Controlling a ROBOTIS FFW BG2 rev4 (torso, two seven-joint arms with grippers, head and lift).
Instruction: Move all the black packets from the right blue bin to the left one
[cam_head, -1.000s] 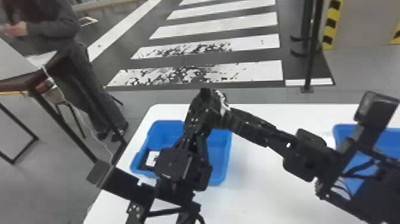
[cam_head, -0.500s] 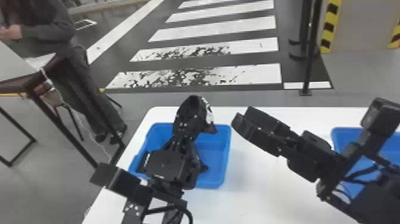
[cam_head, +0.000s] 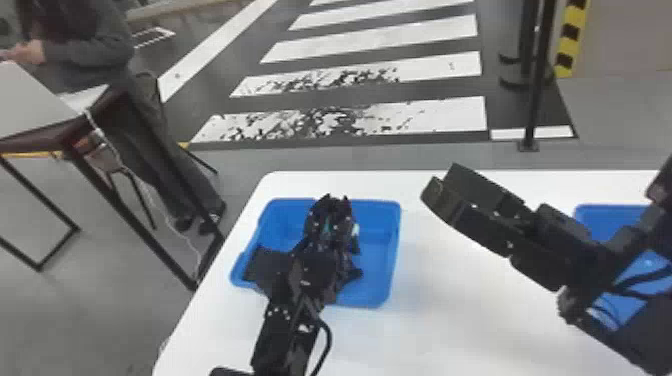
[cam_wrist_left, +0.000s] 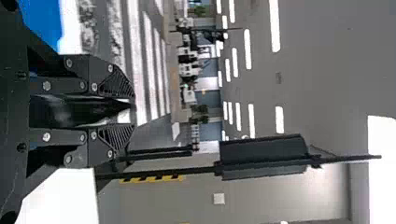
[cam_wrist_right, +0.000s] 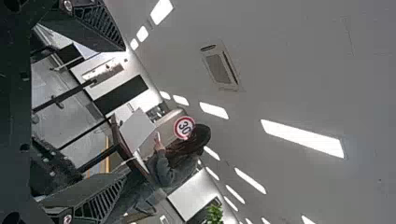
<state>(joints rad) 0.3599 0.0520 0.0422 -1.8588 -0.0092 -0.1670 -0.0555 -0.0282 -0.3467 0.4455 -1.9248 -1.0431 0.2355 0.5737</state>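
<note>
The black, shiny plastic packet (cam_wrist_left: 70, 109) is squeezed between the two fingers of the black left gripper (cam_head: 336, 200), and both are seen over the left blue plastic bin (cam_head: 382, 280). The packet looks smooth and dark, with pale shiny streaks, and one end is pinched to a point near the fingertips. Whether the bin is touched by the packet cannot be told. The fingers of the black right gripper (cam_head: 440, 186) are spread wide, with no packet held, above the white table between the bins. The right blue plastic bin (cam_head: 607, 217) is partly hidden by the right arm.

Both bins are set on the smooth white table (cam_head: 430, 330), which has a rounded corner. Past it, the grey floor (cam_head: 410, 157) is painted with fat white stripes (cam_head: 425, 117) on black, and some are worn and patchy. A thin black post (cam_head: 536, 95) is stood there, near a yellow and black striped strip (cam_head: 570, 42). A dark brown desk (cam_head: 37, 145) is seen off to the left.
</note>
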